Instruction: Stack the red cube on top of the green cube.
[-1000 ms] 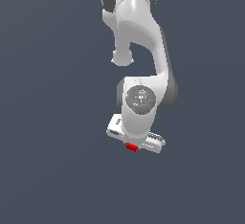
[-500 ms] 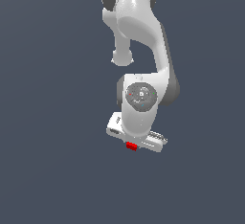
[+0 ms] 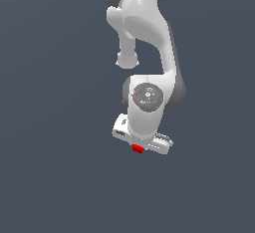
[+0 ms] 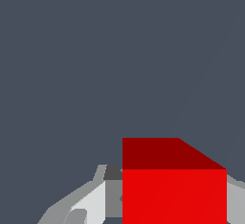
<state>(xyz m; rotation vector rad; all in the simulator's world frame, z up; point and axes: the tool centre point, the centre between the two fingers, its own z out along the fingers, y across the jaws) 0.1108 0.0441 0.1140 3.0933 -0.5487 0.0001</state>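
The red cube sits pinched between the fingers of the white gripper, poking out just beneath the hand, its face filling the lower middle-to-right part of the wrist view.

Plain dark slate-blue backdrop, flat even light (no visible furniture), featureless surface

Ground all round arm: bare grey, open to passage.
Between fingers: filled by red cube.
Ahead in wrist view: nothing standing in the way.
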